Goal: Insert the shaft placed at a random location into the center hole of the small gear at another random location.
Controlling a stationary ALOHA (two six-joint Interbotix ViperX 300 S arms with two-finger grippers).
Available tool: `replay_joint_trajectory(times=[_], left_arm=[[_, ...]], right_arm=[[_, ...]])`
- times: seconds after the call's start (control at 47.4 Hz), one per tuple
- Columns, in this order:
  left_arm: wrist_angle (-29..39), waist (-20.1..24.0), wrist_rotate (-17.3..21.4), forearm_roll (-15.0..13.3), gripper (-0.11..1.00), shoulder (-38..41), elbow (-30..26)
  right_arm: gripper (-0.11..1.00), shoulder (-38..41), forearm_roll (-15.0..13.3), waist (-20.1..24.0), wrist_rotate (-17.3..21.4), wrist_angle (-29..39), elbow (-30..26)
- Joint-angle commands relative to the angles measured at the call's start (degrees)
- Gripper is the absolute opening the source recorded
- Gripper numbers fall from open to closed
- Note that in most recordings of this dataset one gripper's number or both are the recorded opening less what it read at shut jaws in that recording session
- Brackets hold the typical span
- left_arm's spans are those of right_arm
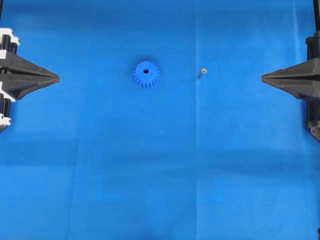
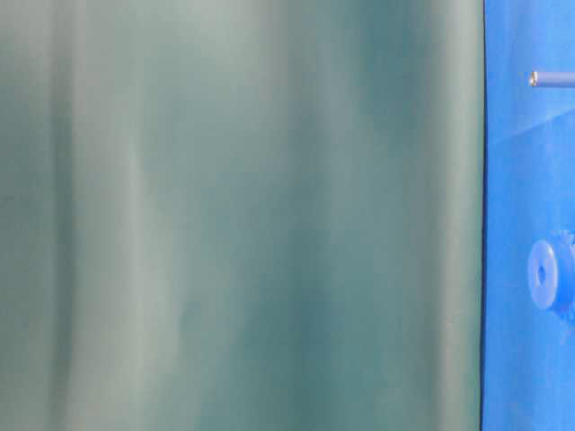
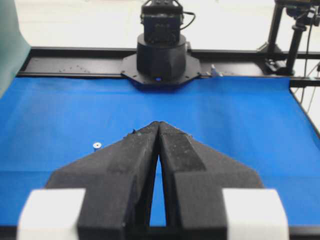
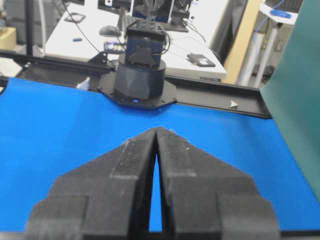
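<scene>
Closed, empty left gripper (image 3: 159,125) and right gripper (image 4: 156,131) flank the blue worktop (image 1: 160,180); small gear (image 1: 146,74) and shaft (image 1: 202,73) sit apart, unobstructed.

A blue cloth (image 1: 160,175) covers the table, a green backdrop (image 2: 243,215) alongside, desks (image 4: 200,45) beyond.

- The small gear (image 1: 146,74) lies flat on the table (image 1: 160,175), in the far half, a little left of the middle, with the center hole (image 1: 146,71) facing up.
- The shaft (image 1: 201,73) stands upright on the table to the gear's right, well apart from it, level with it.
- The left tool (image 1: 56,78) sits at the table's left edge, tips together, pointing inward.
- The right tool (image 1: 263,77) sits at the right edge, facing it.
</scene>
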Motion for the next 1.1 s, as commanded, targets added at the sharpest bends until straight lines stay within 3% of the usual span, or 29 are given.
replay_joint_trajectory(times=[0.0, 0.232, 0.506, 0.654, 0.823, 0.865, 0.992, 1.076], left_arm=[[-0.26, -0.79, -0.44, 0.18, 0.00, -0.18, -1.14], [0.44, -0.88, -0.53, 0.09, 0.00, -0.44, -1.14], [0.53, -0.97, -0.53, 0.18, 0.00, -0.44, -0.97], [0.44, -0.97, -0.53, 0.18, 0.00, -0.44, -0.97], [0.44, -0.88, -0.53, 0.09, 0.00, -0.44, -0.79], [0.44, -0.97, -0.53, 0.18, 0.00, -0.44, -0.70], [0.44, -0.88, -0.53, 0.09, 0.00, -0.44, -0.70], [0.44, -0.88, -0.53, 0.18, 0.00, -0.44, -0.62]], right_arm=[[0.00, 0.44, -0.18, 0.18, -0.53, 0.09, -0.88], [-0.06, 2.81, 0.00, -3.43, -0.35, 3.60, -1.23], [-0.03, 10.02, 0.18, -9.76, -0.26, -1.14, -0.26], [0.20, 17.23, 1.49, -11.51, -0.18, -5.63, -0.09], [0.70, 25.93, 3.87, -12.66, -0.18, -10.20, -0.09], [0.78, 28.74, 4.31, -12.83, -0.18, -11.60, -0.26], [0.68, 34.89, 5.01, -12.92, -0.18, -15.29, -0.79], [0.68, 38.94, 5.80, -12.92, -0.18, -17.93, -1.32]])
